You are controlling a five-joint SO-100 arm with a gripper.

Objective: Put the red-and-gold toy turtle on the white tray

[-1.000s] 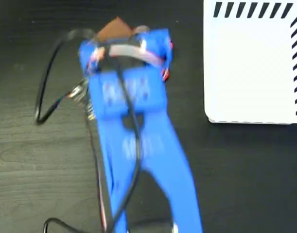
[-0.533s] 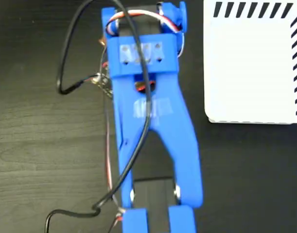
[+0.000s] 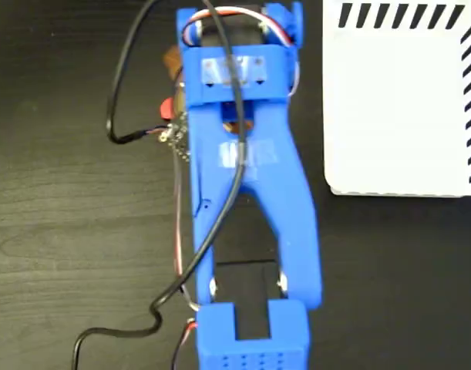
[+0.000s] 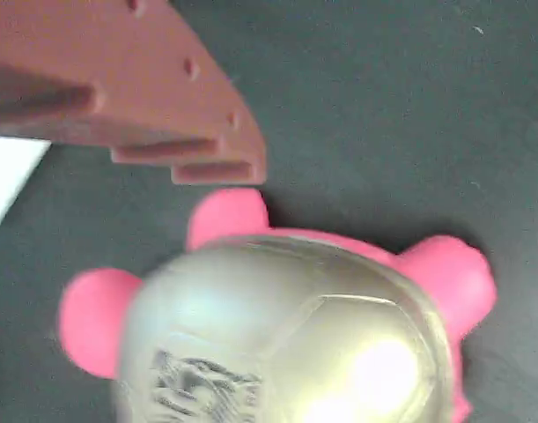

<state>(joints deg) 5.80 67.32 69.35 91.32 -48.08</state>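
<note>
Above the turtle, just past its gold shell: one brown finger of the gripper, the other unseen, so grip state impossible to tell. Turtle on dark table, mostly hidden under blue arm in the fixed view, left of tray and apart from it. Best done by centring over the shell, then closing gently on the soft sides.
</note>
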